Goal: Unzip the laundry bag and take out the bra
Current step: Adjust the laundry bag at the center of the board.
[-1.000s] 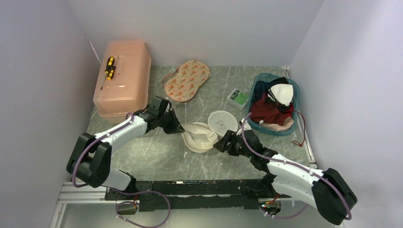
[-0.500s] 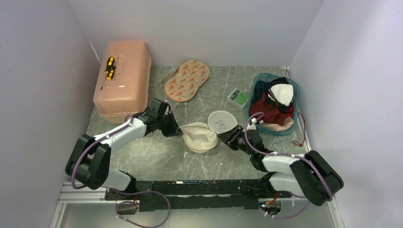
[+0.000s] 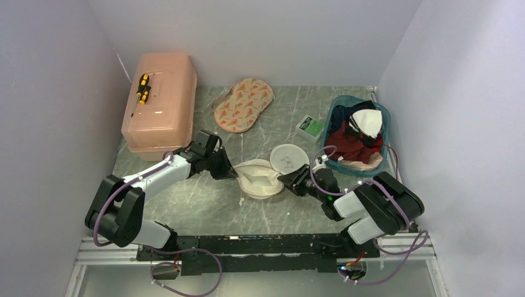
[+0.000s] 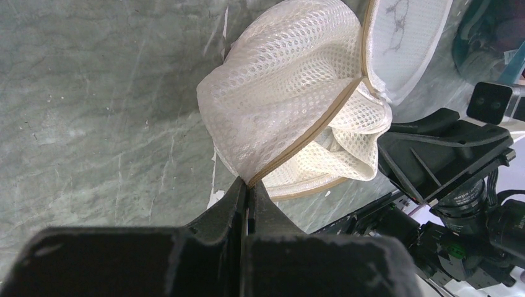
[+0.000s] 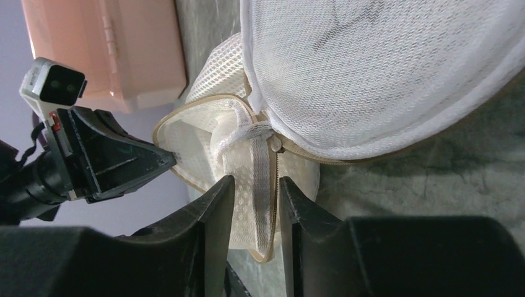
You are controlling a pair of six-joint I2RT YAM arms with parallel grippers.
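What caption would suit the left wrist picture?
Left gripper pinching the cream rim of a crumpled white mesh laundry bag.

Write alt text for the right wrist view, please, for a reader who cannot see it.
The right gripper straddles a mesh strip of the white mesh laundry bag, beside its zipper; whether it is clamped is unclear. From the left, the left gripper pinches the bag's cream rim, with a pink plastic box behind.
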